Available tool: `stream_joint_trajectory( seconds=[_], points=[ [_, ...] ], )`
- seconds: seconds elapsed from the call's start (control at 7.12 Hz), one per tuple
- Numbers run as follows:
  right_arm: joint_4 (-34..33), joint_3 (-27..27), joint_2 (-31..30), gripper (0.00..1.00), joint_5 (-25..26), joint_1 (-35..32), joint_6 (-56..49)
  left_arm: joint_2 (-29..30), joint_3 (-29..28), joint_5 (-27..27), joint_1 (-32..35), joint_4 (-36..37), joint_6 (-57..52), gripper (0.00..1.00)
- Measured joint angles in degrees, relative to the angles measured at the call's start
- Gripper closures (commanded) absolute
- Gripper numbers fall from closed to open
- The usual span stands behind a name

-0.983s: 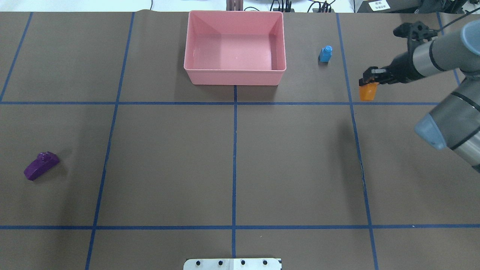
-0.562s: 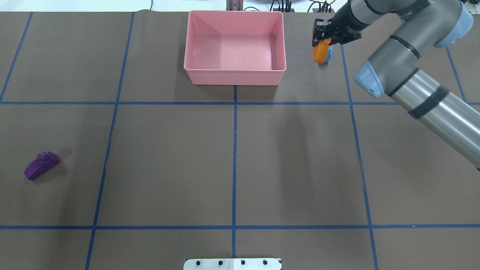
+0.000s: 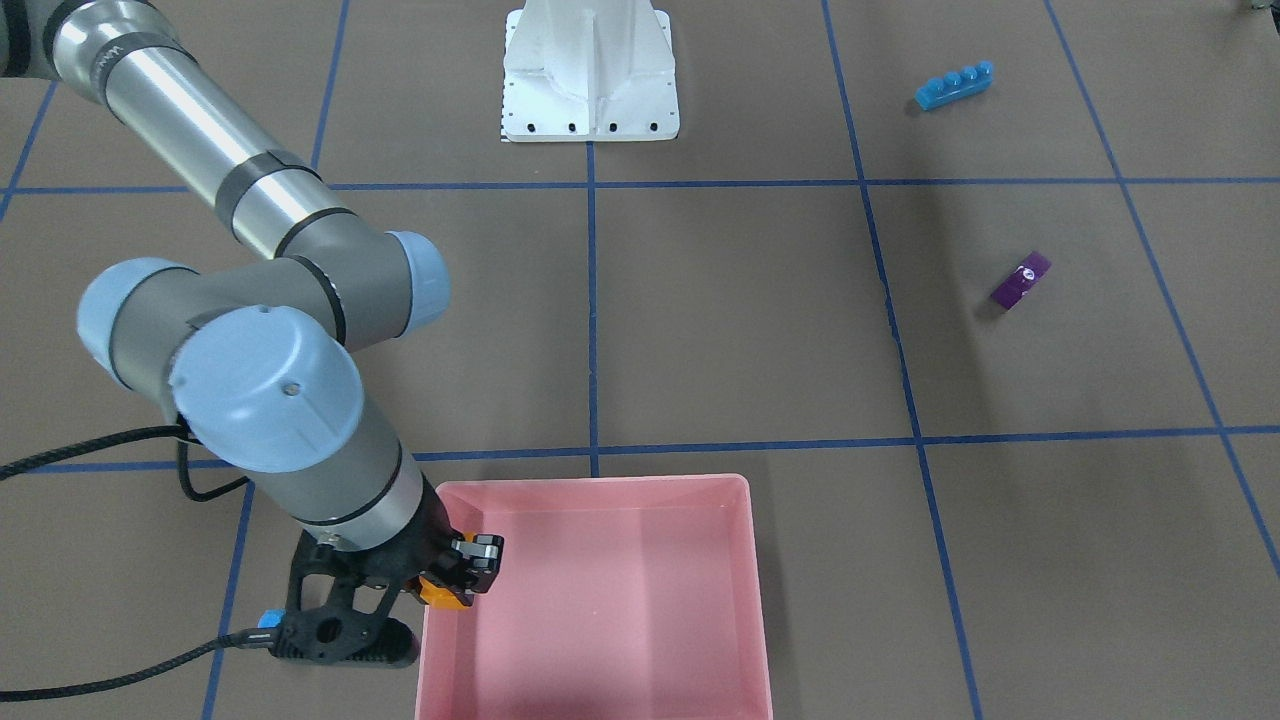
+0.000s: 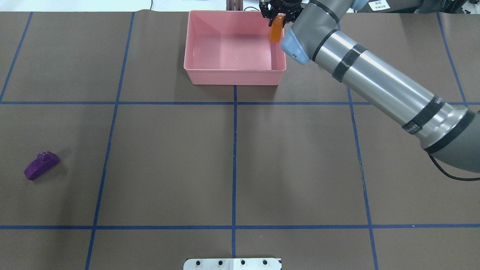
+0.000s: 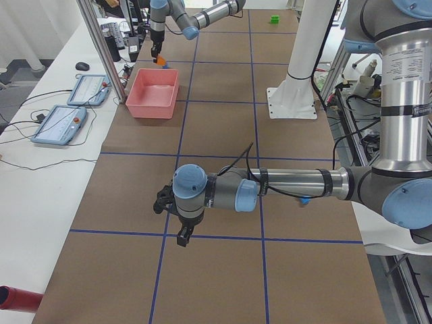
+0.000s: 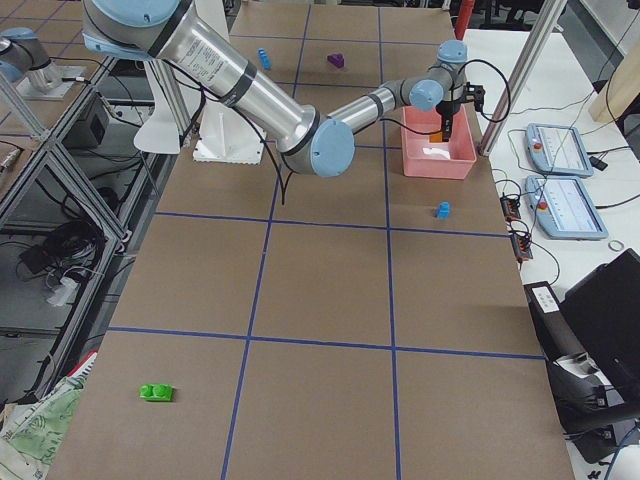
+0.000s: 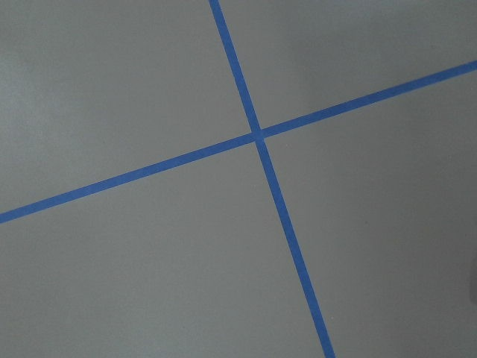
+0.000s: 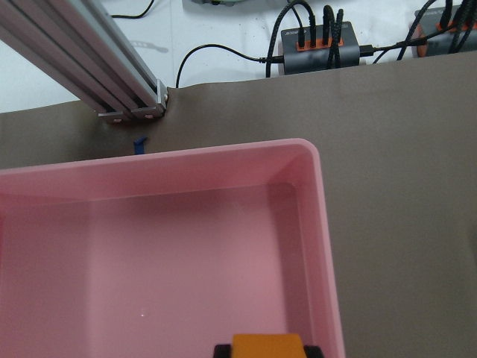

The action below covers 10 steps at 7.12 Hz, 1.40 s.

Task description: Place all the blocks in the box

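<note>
My right gripper is shut on the short orange block and holds it just above the far right corner of the pink box. The right wrist view shows the orange block at its bottom edge over the box. The purple block lies at the table's left. A long blue block lies near the robot's left side. The small blue block stands right of the box. A green block lies far out on the right. My left gripper hovers over bare table; I cannot tell whether it is open.
The white metal base stands at the table's near edge. An aluminium post and a power strip with cables sit just behind the box. Blue tape lines cross the brown table cover.
My right arm has swung left with the orange block, from right of the box, past the small blue block, to above the box's far right corner.
</note>
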State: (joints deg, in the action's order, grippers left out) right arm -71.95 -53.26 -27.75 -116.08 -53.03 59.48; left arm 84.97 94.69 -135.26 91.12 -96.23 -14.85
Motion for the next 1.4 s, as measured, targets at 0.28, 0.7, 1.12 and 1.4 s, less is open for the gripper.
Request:
stream_joint_trajectory(
  seconds=[0.28,0.7,1.12,1.4],
  points=[
    [0.19,7.78,4.71,1.00,6.18,3.98,-0.03,0.07,-0.03,-0.02,-0.68,-0.03,0.04,0.00],
    [0.26,11.25,6.12,0.02,11.45,6.64,-0.01,0.18,-0.03,-0.01,-1.09,-1.67,0.15,0.00],
    [0.24,11.27,6.17,0.01,11.78,6.41,-0.19,2.07,-0.06,0.00,-1.92,-6.75,0.50,0.00],
    [-0.06,10.52,6.17,0.01,8.70,3.98,-3.17,3.36,-1.33,-1.71,-3.03,-11.41,5.05,0.00]
  ],
)
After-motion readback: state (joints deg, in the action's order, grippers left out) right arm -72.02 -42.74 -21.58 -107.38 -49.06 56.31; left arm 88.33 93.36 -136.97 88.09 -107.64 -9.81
